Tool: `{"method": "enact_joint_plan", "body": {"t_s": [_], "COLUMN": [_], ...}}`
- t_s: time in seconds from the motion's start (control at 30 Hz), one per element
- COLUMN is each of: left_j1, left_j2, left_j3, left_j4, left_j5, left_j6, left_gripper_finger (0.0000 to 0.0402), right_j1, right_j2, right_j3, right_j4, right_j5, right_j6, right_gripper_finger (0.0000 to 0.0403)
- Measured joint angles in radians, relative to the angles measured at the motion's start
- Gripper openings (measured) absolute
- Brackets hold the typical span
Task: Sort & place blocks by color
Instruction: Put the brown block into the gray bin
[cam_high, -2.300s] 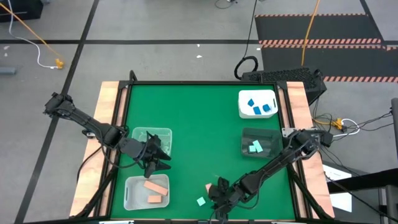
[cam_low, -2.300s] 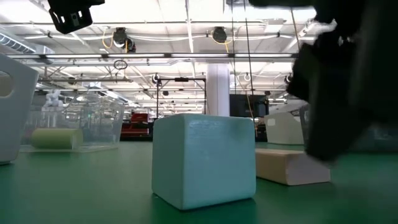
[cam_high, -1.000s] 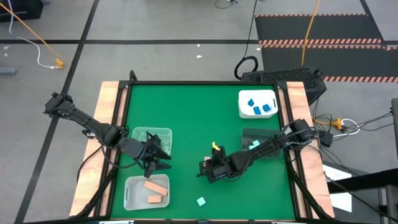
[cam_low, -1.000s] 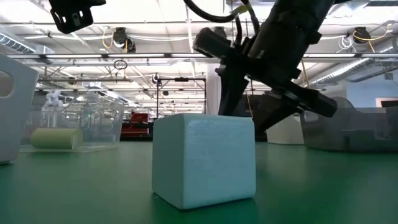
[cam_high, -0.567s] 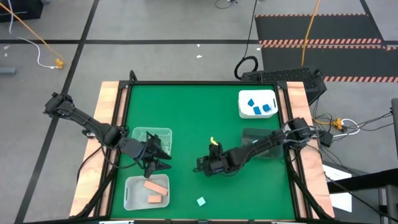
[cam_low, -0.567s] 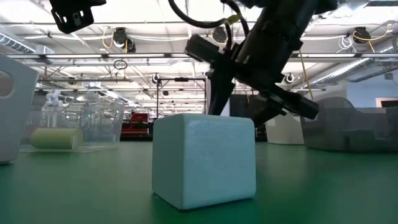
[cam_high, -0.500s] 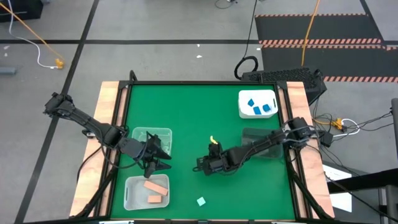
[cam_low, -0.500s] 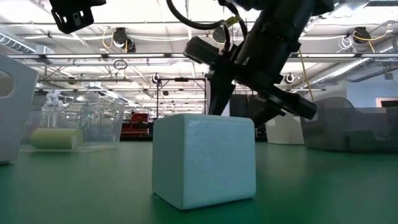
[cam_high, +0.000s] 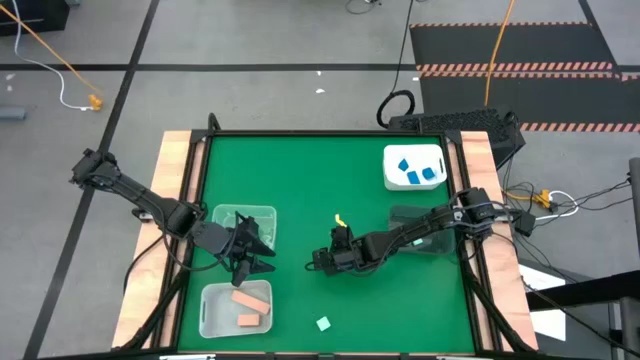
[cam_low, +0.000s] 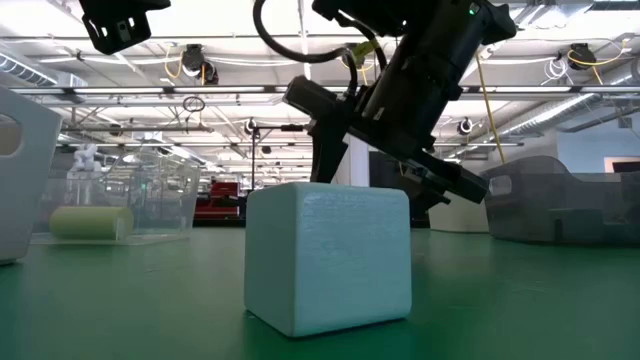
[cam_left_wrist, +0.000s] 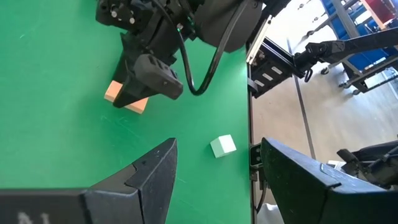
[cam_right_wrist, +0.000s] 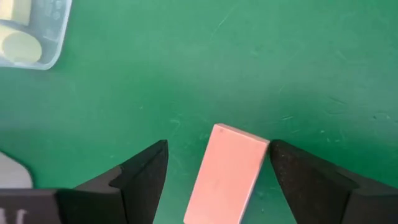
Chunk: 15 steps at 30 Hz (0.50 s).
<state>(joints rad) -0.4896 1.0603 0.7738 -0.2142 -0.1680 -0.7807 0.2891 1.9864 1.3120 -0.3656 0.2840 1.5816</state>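
Now the right claw (cam_high: 318, 262) sits low over the middle of the green desk (cam_high: 310, 180), its two dark fingers (cam_right_wrist: 140, 177) spread wide with a flat peach-orange rectangular block (cam_right_wrist: 227, 174) lying between them; the right wrist view shows a gap on the left side, so nothing is gripped. The left wrist view shows that same block (cam_left_wrist: 126, 98) on the desk under the claw.

A small mint-green cube (cam_high: 323, 323) rests alone near the front edge; in the low view it (cam_low: 328, 255) fills the foreground.

Left claw (cam_high: 258, 258) hovers between the clear plastic tub (cam_high: 245, 222) of pale yellow pieces and the white rectangular tub (cam_high: 212, 312) with two peach-orange blocks (cam_high: 248, 300), fingers wide apart and empty.

White tub (cam_high: 394, 172) at far right holds blue blocks (cam_high: 416, 171); the dark translucent tub (cam_high: 400, 238) beside it holds mint-green pieces (cam_high: 410, 235)
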Motion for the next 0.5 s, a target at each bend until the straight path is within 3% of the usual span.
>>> {"method": "enact_joint_plan", "body": {"t_s": [0.3,0.5], "left_j1": [0.0,0.0], "left_j2": [0.0,0.0], "left_j3": [0.0,0.0], "left_j4": [0.0,0.0], "left_j5": [-0.016,-0.017], "left_j6": [0.0,0.025], "left_gripper_finger": [0.0232,0.0232], "right_j1": [0.006,0.023], "right_j2": [0.036,0.039], "right_j3": [0.003,0.0], "right_j4": [-0.016,-0.01], "right_j5": [-0.012,0.052], "right_j6": [-0.101,-0.466], "right_gripper_finger": [0.025,0.0203]}}
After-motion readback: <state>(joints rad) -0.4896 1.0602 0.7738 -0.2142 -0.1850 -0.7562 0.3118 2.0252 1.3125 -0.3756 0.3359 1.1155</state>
